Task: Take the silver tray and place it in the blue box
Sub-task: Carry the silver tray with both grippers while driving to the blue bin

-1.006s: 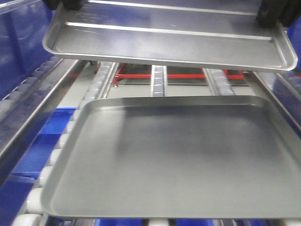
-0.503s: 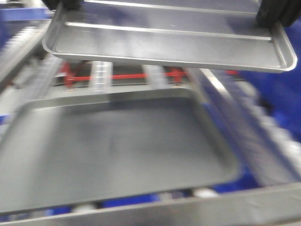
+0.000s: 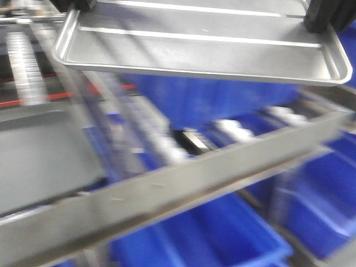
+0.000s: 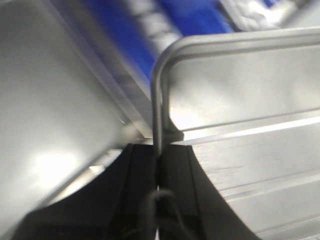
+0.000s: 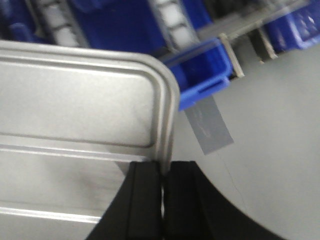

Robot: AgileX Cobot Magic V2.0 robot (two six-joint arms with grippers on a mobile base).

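Observation:
The silver tray [image 3: 200,53], shiny with two long ridges, hangs in the air across the top of the front view. My left gripper [image 3: 78,5] is shut on its left rim and my right gripper [image 3: 328,14] is shut on its right rim. In the left wrist view the black jaws [image 4: 159,150] pinch the tray's rim [image 4: 156,100]. In the right wrist view the jaws [image 5: 165,167] pinch the rim by a rounded corner of the tray [image 5: 75,100]. Blue bins show blurred below and behind the tray [image 3: 222,239]. I cannot tell which is the blue box.
The larger dull grey tray [image 3: 39,156] lies at the left on the roller rack [image 3: 22,61]. A metal rail [image 3: 194,178] runs diagonally across the front. More blue bins stand at the right [image 3: 322,194]. A blue bin [image 5: 200,70] and grey floor [image 5: 270,150] lie under the right gripper.
The whole view has swung to the right: the grey tray and rollers slid to the left, and a metal rail and blue bins came into view. Both grippers still hold the silver tray.

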